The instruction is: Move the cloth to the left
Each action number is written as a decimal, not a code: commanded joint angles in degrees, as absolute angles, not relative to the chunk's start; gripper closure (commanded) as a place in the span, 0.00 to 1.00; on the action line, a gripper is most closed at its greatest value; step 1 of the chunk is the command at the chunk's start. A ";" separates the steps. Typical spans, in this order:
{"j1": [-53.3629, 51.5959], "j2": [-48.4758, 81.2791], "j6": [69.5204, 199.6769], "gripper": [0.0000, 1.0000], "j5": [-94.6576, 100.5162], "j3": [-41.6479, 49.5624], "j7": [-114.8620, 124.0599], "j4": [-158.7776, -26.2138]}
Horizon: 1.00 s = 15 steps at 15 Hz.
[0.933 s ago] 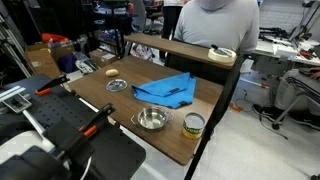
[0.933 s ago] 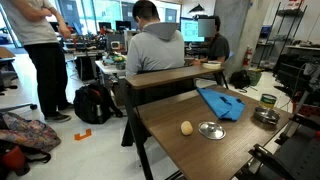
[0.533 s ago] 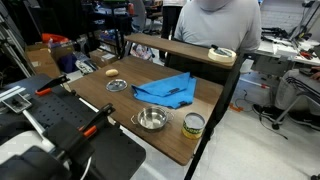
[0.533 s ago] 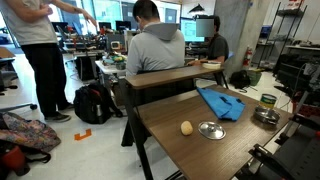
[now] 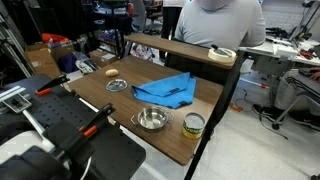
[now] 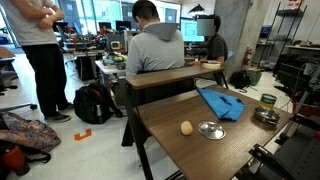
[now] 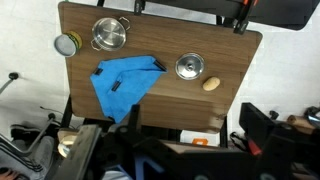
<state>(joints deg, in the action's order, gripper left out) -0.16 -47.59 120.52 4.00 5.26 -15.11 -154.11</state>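
Observation:
The bright blue cloth (image 5: 167,91) lies wrinkled on the wooden table (image 5: 100,95), between a small steel lid and a steel bowl. It also shows in the other exterior view (image 6: 221,102) and in the wrist view (image 7: 122,84). My gripper (image 7: 170,160) shows only as dark blurred shapes along the bottom of the wrist view, high above the table and far from the cloth. It is open. It does not show in either exterior view.
A steel bowl (image 5: 151,119) and a tin can (image 5: 193,124) stand near one table end. A small steel lid (image 5: 117,85) and a yellowish lump (image 5: 110,72) lie at the other. A raised shelf (image 5: 190,50) with a seated person (image 5: 215,25) borders the table.
Nothing on the table has moved. The standing person in the background of an exterior view has shifted his arms.

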 commanded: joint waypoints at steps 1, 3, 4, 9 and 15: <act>4.64 -42.22 123.88 0.00 8.81 4.77 -9.66 -154.50; 7.45 -37.94 126.09 0.00 11.59 5.20 -6.59 -154.68; 8.50 -35.51 126.62 0.00 12.39 5.45 -5.62 -154.29; 12.16 -20.87 132.39 0.00 12.56 8.51 -4.90 -151.09; 12.77 -3.14 135.60 0.00 6.88 13.70 -6.61 -141.18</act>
